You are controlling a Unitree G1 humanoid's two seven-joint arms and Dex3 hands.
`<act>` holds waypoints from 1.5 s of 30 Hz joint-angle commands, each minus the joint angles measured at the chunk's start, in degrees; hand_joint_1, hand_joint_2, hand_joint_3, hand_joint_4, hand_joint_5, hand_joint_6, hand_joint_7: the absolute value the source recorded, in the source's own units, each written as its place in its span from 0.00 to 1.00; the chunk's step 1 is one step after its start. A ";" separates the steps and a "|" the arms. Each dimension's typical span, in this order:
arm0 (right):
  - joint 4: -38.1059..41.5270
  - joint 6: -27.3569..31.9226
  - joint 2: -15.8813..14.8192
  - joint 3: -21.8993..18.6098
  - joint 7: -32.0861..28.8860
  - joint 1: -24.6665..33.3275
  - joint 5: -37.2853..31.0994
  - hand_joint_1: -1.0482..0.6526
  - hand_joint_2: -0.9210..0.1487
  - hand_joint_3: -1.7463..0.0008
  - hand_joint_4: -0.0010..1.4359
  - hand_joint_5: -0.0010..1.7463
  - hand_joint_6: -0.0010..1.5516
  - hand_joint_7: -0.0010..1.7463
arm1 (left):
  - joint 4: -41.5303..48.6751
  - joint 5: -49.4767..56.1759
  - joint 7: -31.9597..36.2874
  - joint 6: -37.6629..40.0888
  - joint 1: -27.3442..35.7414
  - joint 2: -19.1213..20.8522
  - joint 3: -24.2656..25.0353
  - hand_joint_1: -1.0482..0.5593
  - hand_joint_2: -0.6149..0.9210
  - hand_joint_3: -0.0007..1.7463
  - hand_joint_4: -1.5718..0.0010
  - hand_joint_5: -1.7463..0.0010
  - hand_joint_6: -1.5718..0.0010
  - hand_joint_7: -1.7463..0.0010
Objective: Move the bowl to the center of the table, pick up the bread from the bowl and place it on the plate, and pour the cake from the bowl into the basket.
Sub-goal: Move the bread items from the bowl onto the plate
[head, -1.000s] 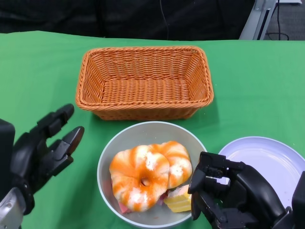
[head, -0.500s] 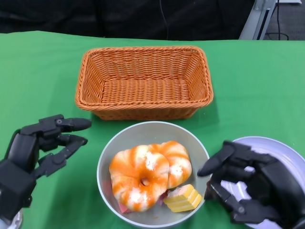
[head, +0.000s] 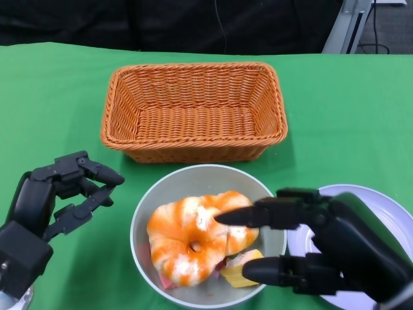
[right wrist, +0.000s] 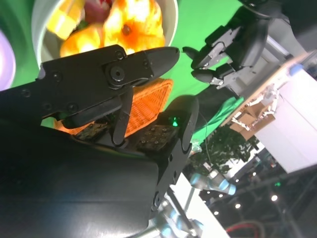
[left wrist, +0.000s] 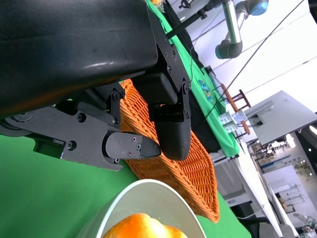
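Note:
A grey bowl (head: pixel 169 187) sits near the table's front centre, holding an orange-and-white twisted bread (head: pixel 190 236) and a yellow cake slice (head: pixel 242 271). My right hand (head: pixel 322 242) is open, its fingers (head: pixel 258 214) stretched over the bowl's right rim and the bread, with no grip that I can see. My left hand (head: pixel 55 203) hovers left of the bowl, fingers nearly closed, holding nothing. The white plate (head: pixel 381 206) lies at the right, partly hidden by my right hand. An orange wicker basket (head: pixel 193 110) stands behind the bowl. The right wrist view shows the bread (right wrist: pixel 131 22) beyond the fingers (right wrist: pixel 133 64).
Green cloth (head: pixel 58 97) covers the table. The basket is empty. Bare cloth lies to the left of the basket and at the far right. The left wrist view shows the basket (left wrist: pixel 173 171) and the bowl's rim (left wrist: pixel 148 188) close by.
My right hand has opened out and reached left, off the plate's edge, with its fingers now over the bowl and bread. My left hand stayed left of the bowl, fingers now nearly closed.

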 commanded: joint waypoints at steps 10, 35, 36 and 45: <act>-2.82 16.30 6.14 14.02 10.59 -9.31 -31.07 0.07 0.00 0.94 0.36 0.07 0.26 0.00 | 1.75 -0.37 3.14 -0.15 -1.13 -0.97 0.14 0.55 1.00 0.19 0.52 0.20 0.52 0.36; 15.14 22.66 14.09 22.39 27.14 -21.29 -54.70 0.01 0.00 0.81 0.34 0.01 0.19 0.00 | -0.32 2.84 8.71 1.41 -0.19 -1.89 -0.41 0.51 1.00 0.19 0.54 0.12 0.53 0.32; 14.90 22.68 13.90 22.17 29.32 -21.62 -54.15 0.01 0.00 0.81 0.32 0.01 0.18 0.00 | -0.49 2.80 8.82 1.71 -0.13 -1.98 -0.41 0.51 1.00 0.19 0.54 0.11 0.53 0.31; 13.98 22.43 12.17 20.57 41.62 -25.00 -48.99 0.00 0.00 0.79 0.23 0.00 0.13 0.00 | -0.47 2.36 8.94 1.96 -0.15 -2.57 -0.42 0.55 1.00 0.22 0.54 0.11 0.54 0.31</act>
